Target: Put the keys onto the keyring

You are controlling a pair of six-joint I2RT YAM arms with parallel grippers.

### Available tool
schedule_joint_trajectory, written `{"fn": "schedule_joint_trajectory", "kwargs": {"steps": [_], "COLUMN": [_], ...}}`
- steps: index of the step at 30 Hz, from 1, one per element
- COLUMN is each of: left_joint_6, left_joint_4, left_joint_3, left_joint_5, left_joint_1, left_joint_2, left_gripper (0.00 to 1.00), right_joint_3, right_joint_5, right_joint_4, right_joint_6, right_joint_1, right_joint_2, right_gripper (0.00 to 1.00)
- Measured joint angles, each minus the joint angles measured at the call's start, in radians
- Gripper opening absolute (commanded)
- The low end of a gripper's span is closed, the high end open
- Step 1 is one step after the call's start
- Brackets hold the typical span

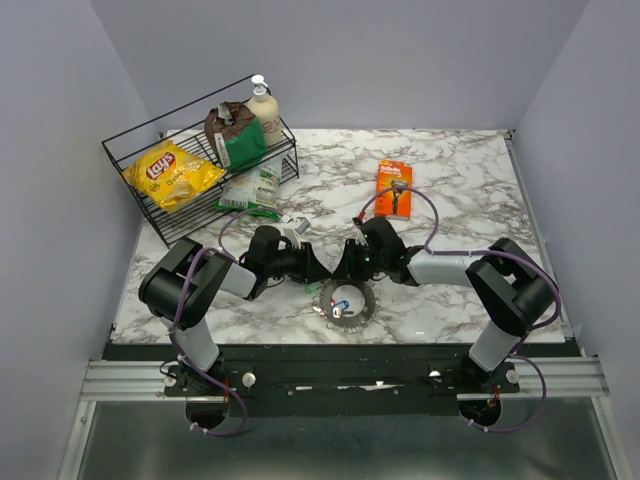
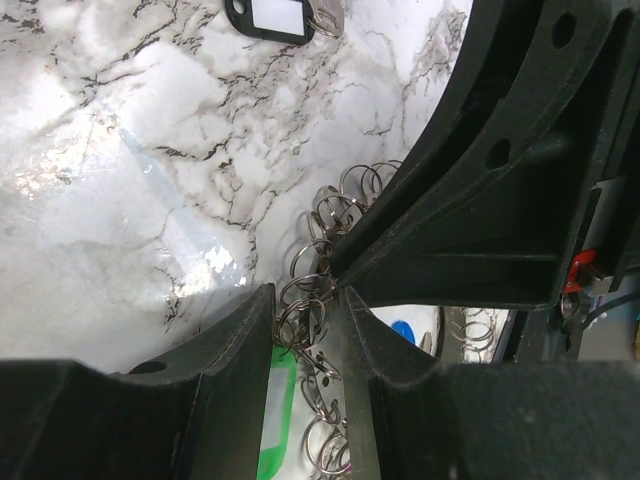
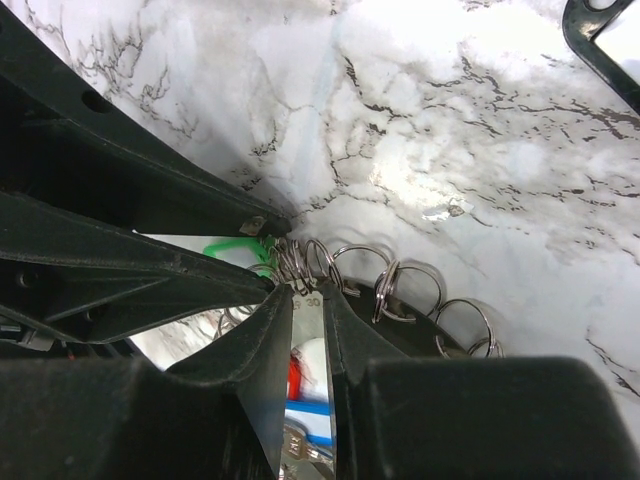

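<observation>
The keyring point(image 1: 345, 300), a silver ring bristling with small split rings, lies on the marble near the front edge. Both grippers meet over its far rim. My left gripper point(image 2: 303, 295) is part open around a cluster of its small rings point(image 2: 300, 300), with a green key head point(image 2: 275, 410) lying under the jaws. My right gripper point(image 3: 306, 290) is part open over a flat stamped metal piece of the keyring point(image 3: 308, 330). A red head point(image 3: 294, 375), a blue head point(image 3: 310, 408) and a silver key blade point(image 3: 297, 452) show below its jaws. The two grippers' fingers almost touch.
A black wire basket point(image 1: 130, 150) at the back left holds a yellow chip bag point(image 1: 170, 172), a brown bag point(image 1: 232, 130) and a bottle point(image 1: 265, 108). An orange package point(image 1: 393, 188) lies behind the right arm. A black key tag point(image 2: 270, 18) lies further out.
</observation>
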Motion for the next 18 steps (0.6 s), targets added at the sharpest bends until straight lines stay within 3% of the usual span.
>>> {"fn": "schedule_joint_trajectory", "kwargs": {"steps": [12,18], "left_joint_6": [-0.068,-0.093], "left_joint_4": [0.109,0.158], "left_joint_3": [-0.003,-0.014], "left_joint_5": [0.017,0.021], "left_joint_1": [0.010,0.009], "left_joint_2": [0.050,0.060], "left_gripper": [0.37,0.37], "right_joint_3": [0.010,0.019], "right_joint_5": [0.020,0.029], "right_joint_4": [0.018,0.045], "right_joint_6": [0.000,0.001], "right_joint_1": [0.000,0.000], "right_joint_2": [0.021,0.043], "right_gripper": [0.26,0.10]}}
